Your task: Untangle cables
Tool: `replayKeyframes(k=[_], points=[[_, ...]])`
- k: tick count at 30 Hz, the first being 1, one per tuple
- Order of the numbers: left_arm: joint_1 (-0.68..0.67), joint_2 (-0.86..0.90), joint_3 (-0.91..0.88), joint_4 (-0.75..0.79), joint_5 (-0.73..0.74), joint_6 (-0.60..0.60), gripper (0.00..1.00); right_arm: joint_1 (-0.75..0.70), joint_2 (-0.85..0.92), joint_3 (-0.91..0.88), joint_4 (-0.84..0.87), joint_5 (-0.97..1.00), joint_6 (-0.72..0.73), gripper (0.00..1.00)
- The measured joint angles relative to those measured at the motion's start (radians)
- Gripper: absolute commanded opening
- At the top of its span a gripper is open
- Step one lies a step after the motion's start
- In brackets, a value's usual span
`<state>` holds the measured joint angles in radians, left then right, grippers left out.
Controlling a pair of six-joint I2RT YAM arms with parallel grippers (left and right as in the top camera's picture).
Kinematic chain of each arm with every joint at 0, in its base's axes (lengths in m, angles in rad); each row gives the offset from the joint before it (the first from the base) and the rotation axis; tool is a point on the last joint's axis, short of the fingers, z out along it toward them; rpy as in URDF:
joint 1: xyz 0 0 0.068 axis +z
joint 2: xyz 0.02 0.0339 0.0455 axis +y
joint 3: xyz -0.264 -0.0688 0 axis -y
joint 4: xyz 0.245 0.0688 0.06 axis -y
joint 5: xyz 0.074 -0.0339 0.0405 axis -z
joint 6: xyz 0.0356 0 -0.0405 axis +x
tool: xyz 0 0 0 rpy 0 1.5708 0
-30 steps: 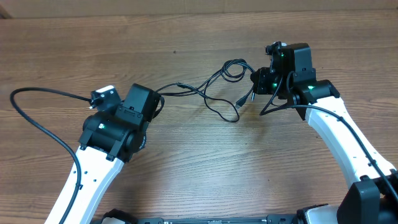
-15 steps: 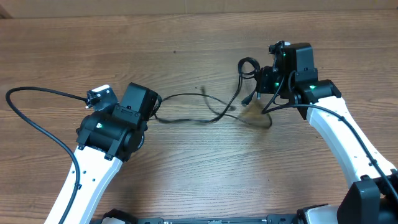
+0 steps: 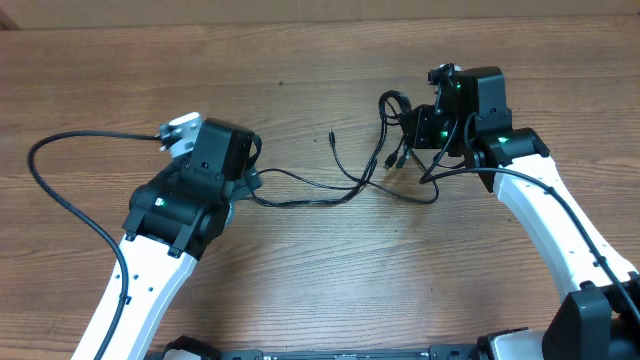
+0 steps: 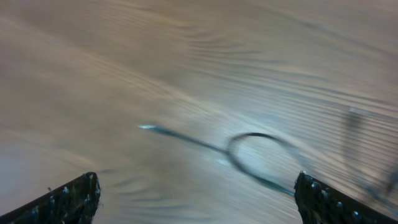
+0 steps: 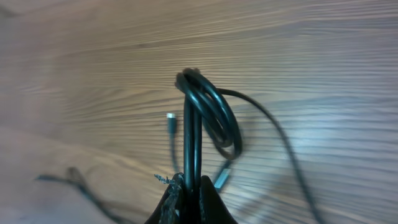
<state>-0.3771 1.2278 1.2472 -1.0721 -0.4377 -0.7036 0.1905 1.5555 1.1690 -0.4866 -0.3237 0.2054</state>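
Thin black cables (image 3: 320, 190) lie across the middle of the wooden table, from beside my left gripper (image 3: 252, 168) to my right gripper (image 3: 408, 127). A plug tip (image 3: 331, 136) points up-table. My right gripper (image 5: 193, 196) is shut on two strands of the cables (image 5: 191, 143), and a small coiled loop (image 5: 214, 115) stands up past its fingertips. Two plug tips (image 5: 171, 118) lie on the wood beneath. My left gripper (image 4: 199, 202) is open wide, with nothing between its fingers (image 4: 74, 199). A blurred cable loop (image 4: 255, 155) lies ahead of it on the table.
The thick black arm wire (image 3: 60, 190) of the left arm arcs out over the left side of the table. The right arm's own wires (image 3: 455, 165) hang close to the held cables. Bare wood surrounds the cables.
My left gripper opened and let go of the cable, and its wrist swung up and right. The tangle has drawn out longer and flatter. My right gripper kept its hold on the loop.
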Motion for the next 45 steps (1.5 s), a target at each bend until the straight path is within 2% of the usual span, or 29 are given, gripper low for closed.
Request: replayKeyframes(k=[4, 8, 17, 25, 29, 34, 39, 40, 41, 42, 43, 45], points=[[0.000, 0.000, 0.000, 0.086, 0.131, 0.047, 1.00, 0.000, 0.001, 0.000, 0.048, -0.174, 0.001, 0.04], [0.000, 0.000, 0.000, 0.096, 0.197, 0.057, 1.00, 0.000, 0.002, 0.000, 0.137, -0.388, 0.001, 0.04], [0.095, 0.000, 0.000, 0.106, 0.265, -0.059, 1.00, 0.000, 0.003, 0.000, 0.345, -0.811, 0.020, 0.04], [0.231, 0.000, 0.000, 0.146, 0.411, -0.092, 1.00, 0.000, 0.004, 0.000, 0.578, -0.958, 0.113, 0.04], [0.286, 0.000, 0.000, 0.242, 0.533, -0.102, 1.00, 0.000, 0.005, 0.001, 0.744, -0.992, 0.218, 0.04], [0.294, 0.000, 0.000, 0.356, 0.679, -0.100, 1.00, 0.000, 0.005, 0.002, 0.884, -1.014, 0.343, 0.04], [0.294, 0.000, 0.000, 0.393, 0.754, -0.097, 1.00, 0.000, 0.005, 0.002, 0.948, -1.023, 0.440, 0.04], [0.294, 0.000, 0.000, 0.393, 0.761, -0.096, 0.95, 0.000, 0.005, 0.002, 0.951, -1.025, 0.451, 0.04], [0.294, 0.000, 0.000, 0.393, 0.767, -0.087, 0.78, 0.000, 0.005, 0.002, 0.951, -1.026, 0.462, 0.04], [0.294, 0.000, 0.000, 0.396, 0.772, -0.070, 0.66, 0.000, 0.005, 0.002, 0.950, -1.026, 0.472, 0.04], [0.294, 0.000, 0.000, 0.405, 0.776, -0.035, 0.58, 0.000, 0.005, 0.002, 0.951, -1.027, 0.481, 0.04], [0.293, 0.000, 0.000, 0.426, 0.782, 0.070, 0.58, 0.000, 0.005, 0.002, 0.956, -1.029, 0.496, 0.04]])
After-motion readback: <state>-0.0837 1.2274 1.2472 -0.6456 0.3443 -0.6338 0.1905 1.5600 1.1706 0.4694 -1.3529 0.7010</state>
